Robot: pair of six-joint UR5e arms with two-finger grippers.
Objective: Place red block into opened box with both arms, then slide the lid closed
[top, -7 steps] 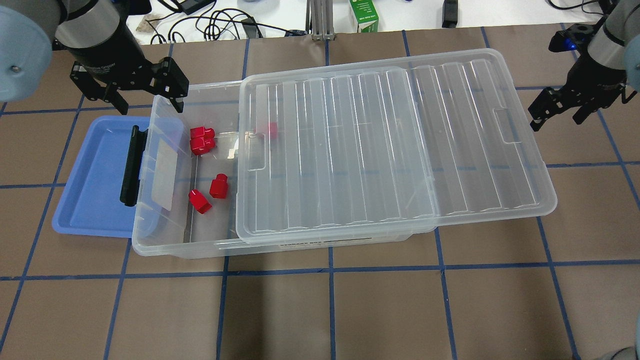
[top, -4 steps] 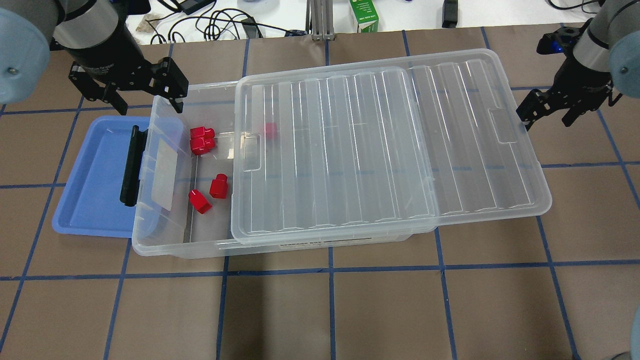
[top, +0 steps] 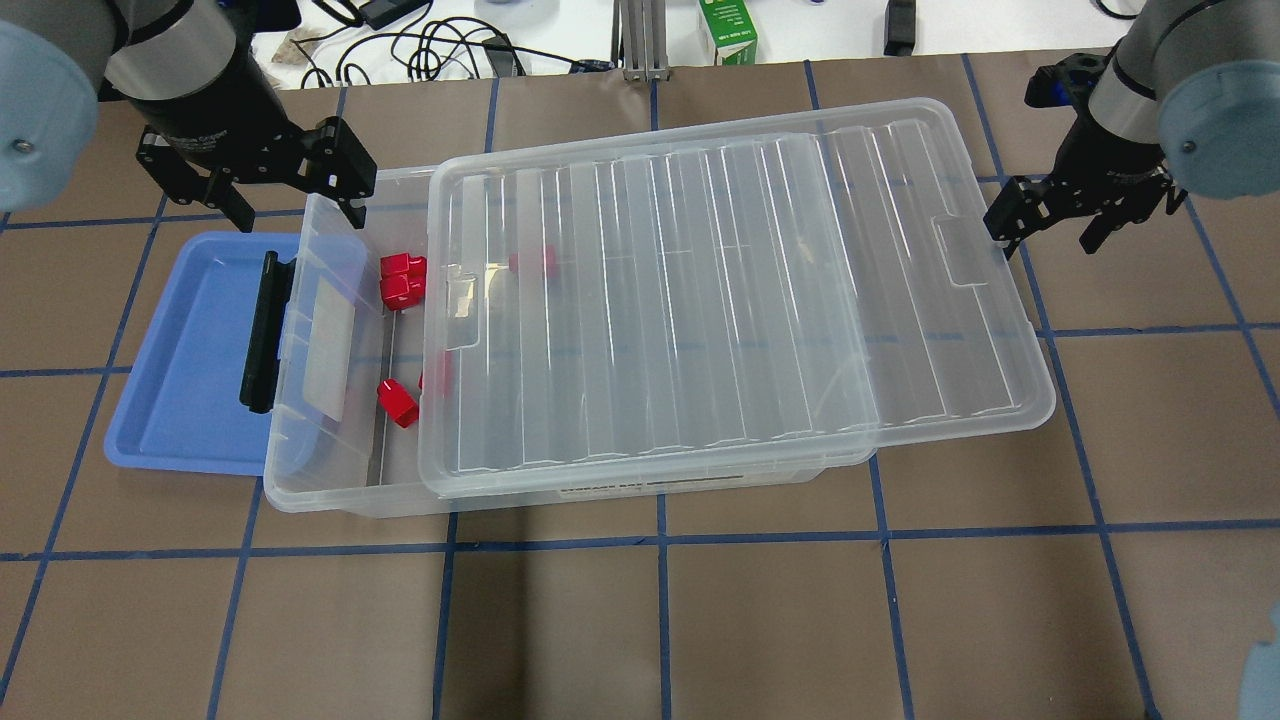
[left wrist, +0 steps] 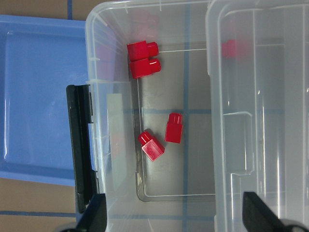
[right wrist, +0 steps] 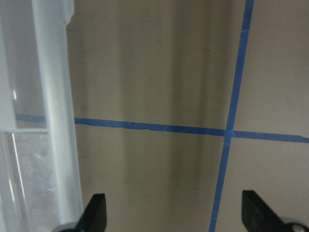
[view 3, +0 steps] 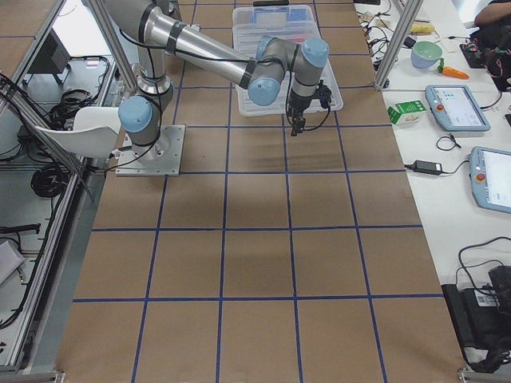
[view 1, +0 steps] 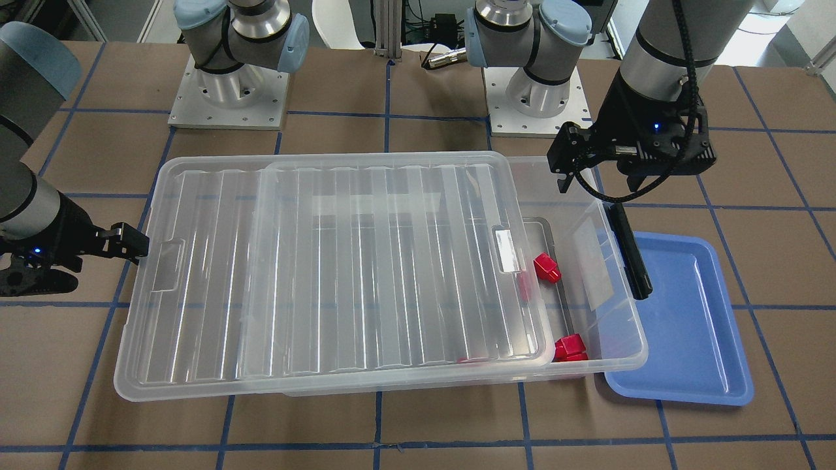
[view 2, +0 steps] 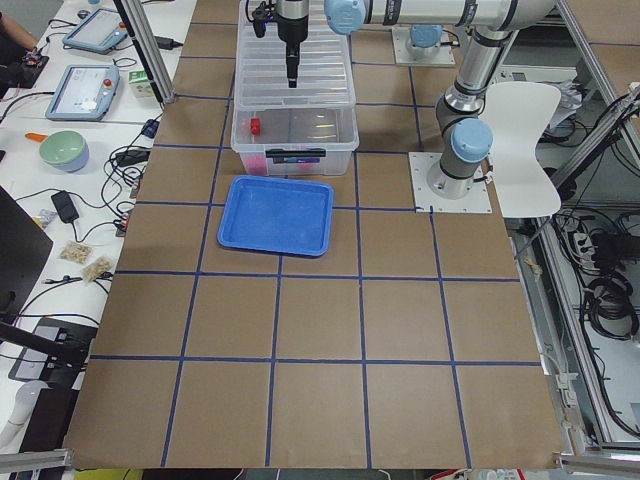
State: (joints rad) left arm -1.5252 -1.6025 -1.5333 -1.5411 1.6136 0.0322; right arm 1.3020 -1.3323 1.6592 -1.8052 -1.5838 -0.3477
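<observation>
The box (top: 330,497) lies across the table with the ribbed lid (top: 720,300) over most of it, leaving a strip at its left end uncovered. Several red blocks lie inside: two side by side (top: 403,277), two (top: 397,402) nearer, and others showing faintly through the lid (top: 530,262). The left wrist view looks down on them (left wrist: 151,146). My left gripper (top: 298,210) hangs open over the box's far left corner, holding nothing. My right gripper (top: 1048,232) is open, one finger against the lid's right short edge (right wrist: 58,121).
A blue tray (top: 190,350) lies against the box's left end, beside the box's black latch handle (top: 262,330). A green carton (top: 727,30) and cables sit beyond the far edge. The lid overhangs the box on the right.
The lid has slid left, covering more of the box. My right gripper moved left with the lid's edge. The left gripper stayed put.
</observation>
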